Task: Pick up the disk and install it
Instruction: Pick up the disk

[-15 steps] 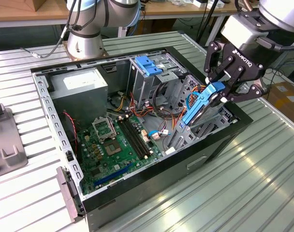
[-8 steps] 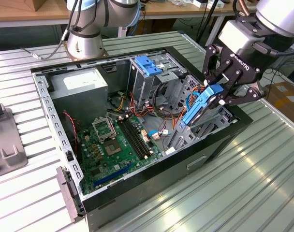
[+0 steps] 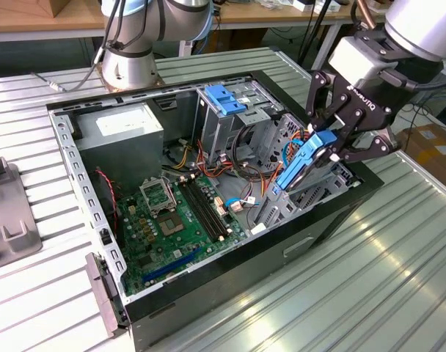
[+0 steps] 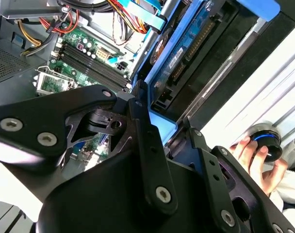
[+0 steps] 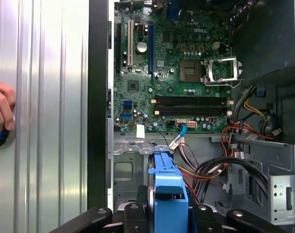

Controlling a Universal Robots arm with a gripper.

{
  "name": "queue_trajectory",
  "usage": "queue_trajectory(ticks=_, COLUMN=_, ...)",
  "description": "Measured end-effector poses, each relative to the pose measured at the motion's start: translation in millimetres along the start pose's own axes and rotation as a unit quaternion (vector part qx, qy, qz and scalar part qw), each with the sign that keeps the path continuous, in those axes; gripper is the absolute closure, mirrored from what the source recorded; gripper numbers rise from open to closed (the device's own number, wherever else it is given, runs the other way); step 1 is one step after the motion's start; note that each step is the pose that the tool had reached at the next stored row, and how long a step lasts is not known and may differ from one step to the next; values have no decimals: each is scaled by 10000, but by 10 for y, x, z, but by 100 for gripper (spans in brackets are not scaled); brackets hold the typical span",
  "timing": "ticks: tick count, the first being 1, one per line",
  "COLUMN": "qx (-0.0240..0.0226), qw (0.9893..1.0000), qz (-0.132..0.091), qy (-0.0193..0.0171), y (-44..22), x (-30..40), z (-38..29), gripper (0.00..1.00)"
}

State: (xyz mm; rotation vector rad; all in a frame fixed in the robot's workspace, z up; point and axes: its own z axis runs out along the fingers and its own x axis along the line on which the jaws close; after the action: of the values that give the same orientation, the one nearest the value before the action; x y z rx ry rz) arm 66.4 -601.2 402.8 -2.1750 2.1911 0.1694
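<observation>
The fingers [image 3: 316, 110] pinch the disk [image 3: 302, 170], one finger on either side of its blue carrier frame; in the first wrist view they close on the disk [image 5: 169, 191] from both sides. The disk hangs tilted over the open computer case [image 3: 230, 293], at the case's drive-bay corner. Its upper end is in the grip and its lower end dips past the case's rim, beside the metal drive cage [image 3: 260, 136]. In the second wrist view the drive's dark body and connector edge show inside the blue frame [image 4: 186, 51], just beyond a black finger [image 4: 142, 131].

Inside the case lies the green motherboard [image 3: 172, 220], with a grey power supply [image 3: 124, 128] at the case's far corner and a broader blue bracket [image 3: 227, 97] on top of the cage. Red, yellow and black cables [image 5: 205, 170] run between the cage and the motherboard.

The case lies on a ribbed metal tabletop [image 3: 399, 249]. Outside the case's black side wall, a person's hand [image 4: 254, 162] rests on a round black knob with a blue ring [image 4: 265, 143]
</observation>
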Motion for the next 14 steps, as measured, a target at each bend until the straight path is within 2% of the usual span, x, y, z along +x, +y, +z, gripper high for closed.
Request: queue_trajectory(ticks=14, qx=0, qw=10000, qz=0, qy=2, y=-3, x=8, z=69, gripper=63)
